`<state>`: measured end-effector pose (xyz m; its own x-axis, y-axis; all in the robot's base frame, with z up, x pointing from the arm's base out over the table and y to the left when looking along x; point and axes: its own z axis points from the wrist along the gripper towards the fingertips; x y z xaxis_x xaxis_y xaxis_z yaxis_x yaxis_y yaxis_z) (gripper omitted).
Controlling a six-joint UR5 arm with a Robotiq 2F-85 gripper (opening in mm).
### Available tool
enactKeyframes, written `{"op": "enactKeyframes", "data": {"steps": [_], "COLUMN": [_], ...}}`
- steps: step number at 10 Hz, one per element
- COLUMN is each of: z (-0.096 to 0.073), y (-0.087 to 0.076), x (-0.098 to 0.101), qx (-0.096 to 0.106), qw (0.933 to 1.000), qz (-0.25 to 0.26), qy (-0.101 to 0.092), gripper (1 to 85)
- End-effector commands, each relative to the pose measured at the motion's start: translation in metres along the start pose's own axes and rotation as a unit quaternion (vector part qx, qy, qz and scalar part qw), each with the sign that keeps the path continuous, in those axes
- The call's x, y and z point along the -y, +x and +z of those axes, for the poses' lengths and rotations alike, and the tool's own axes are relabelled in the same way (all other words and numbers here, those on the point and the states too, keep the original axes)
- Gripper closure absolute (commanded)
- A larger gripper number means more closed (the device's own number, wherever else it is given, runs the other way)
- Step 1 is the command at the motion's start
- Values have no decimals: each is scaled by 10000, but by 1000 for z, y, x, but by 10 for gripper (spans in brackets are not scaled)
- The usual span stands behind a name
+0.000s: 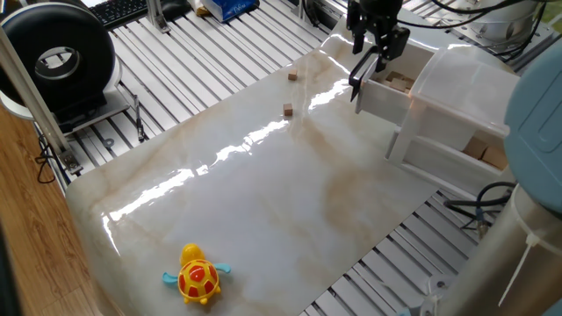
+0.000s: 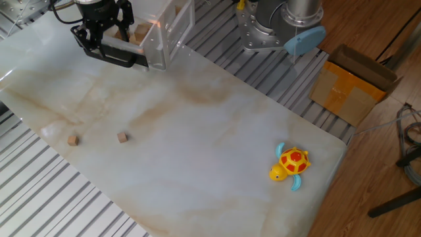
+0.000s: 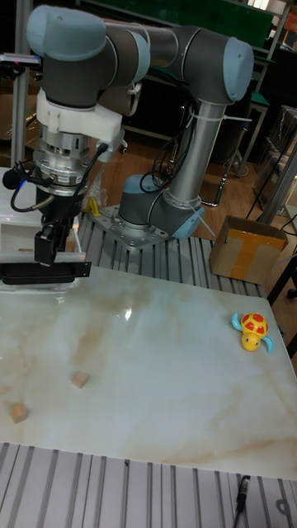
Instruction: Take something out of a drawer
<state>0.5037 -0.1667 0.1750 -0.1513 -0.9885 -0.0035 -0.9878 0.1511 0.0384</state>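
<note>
Nearest the camera in one fixed view sits a yellow toy turtle (image 1: 198,276) on the marble table (image 1: 263,202), then two little brown cubes (image 1: 287,110) farther back (not what we're after). At the far corner the top drawer (image 1: 386,95) is already pulled out of its white unit (image 1: 465,105), but the opening part is still going on. The pale wooden block (image 1: 399,83) is lying inside it, not grabbed yet. That's what comes after: reach in, pinch, lift out. It's roughly cube-shaped, so no real long axis; its faces seem about square with the drawer walls. The gripper (image 1: 373,44) hangs over the drawer's front edge, fingers spread with its front wall between them.
</note>
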Motion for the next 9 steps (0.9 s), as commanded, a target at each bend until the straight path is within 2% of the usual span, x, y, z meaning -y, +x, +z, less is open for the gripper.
{"op": "enactKeyframes", "data": {"steps": [1, 6, 7, 9], "z": [-4, -8, -12, -28], "y": [-12, -17, -14, 1], "x": [5, 6, 3, -6], "qx": [104, 100, 51, -220], "qw": [9999, 9999, 10000, 9997], "qz": [23, -7, 2, -28], "qy": [44, 69, 53, 109], "gripper": [240, 247, 250, 263]}}
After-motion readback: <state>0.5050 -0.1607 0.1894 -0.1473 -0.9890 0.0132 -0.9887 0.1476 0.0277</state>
